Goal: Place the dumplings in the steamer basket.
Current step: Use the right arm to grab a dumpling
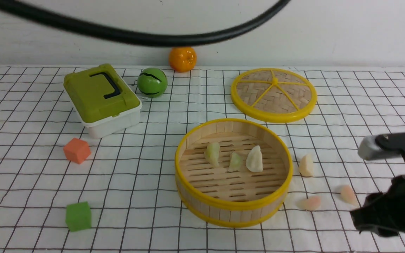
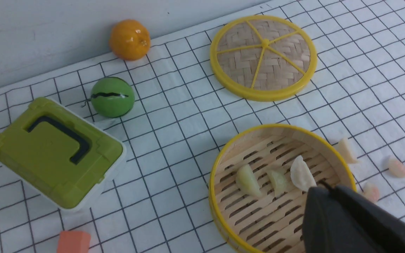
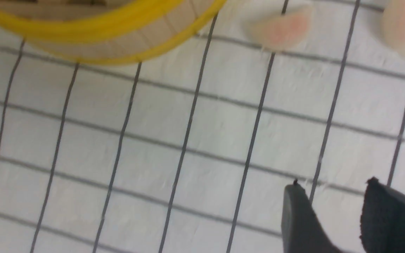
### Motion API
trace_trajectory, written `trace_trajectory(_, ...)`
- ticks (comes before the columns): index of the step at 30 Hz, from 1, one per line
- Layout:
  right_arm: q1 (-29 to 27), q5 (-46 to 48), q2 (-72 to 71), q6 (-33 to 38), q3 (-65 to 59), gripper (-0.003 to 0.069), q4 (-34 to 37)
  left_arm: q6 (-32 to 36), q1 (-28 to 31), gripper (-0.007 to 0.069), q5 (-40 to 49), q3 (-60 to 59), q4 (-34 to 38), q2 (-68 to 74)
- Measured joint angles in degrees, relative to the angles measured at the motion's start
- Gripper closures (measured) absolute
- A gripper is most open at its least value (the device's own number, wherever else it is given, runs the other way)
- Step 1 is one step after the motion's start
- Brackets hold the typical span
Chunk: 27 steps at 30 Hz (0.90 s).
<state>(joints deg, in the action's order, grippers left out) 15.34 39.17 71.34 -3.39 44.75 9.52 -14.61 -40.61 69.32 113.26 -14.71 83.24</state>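
Front view: three pale dumplings point(image 1: 235, 161) in basket point(image 1: 230, 205); left gripper point(image 2: 320, 191) closed, right gripper point(image 3: 334, 186) spread.

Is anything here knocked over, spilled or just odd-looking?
Nothing looks damaged. Only oddity: three dumplings lie scattered on the cloth beside the steamer basket, while three others sit inside it.

Bright, soft shadows, rt-wrist blur
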Motion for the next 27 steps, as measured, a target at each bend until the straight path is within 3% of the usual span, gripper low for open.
trace_trajectory(5, 0.00, -1.10, 8.85, -4.99, 8.97, 0.0358, -5.11, -1.55, 0.00, 0.0637, -3.73, -15.09, -1.44, -10.12)
trace_trajectory(9, 0.00, -1.66, 20.09, -8.07, 19.33, 0.0246, -7.58, -8.44, 0.70, 0.0637, -5.23, -34.14, -7.19, -19.79)
trace_trajectory(15, -0.60, -1.85, 31.78, -8.74, 28.52, 0.0139, -8.46, -14.24, 7.77, 0.0637, -5.87, -54.19, -11.50, -26.10)
trace_trajectory(21, -3.92, -1.62, 38.69, -9.47, 32.55, 0.0150, -6.60, -13.69, 14.77, 0.0637, -8.78, -61.64, -6.83, -28.75)
trace_trajectory(27, -4.47, -3.35, 41.97, -9.47, 33.01, 0.0188, -4.57, -10.47, 16.06, 0.0637, -10.94, -61.94, -2.21, -29.01)
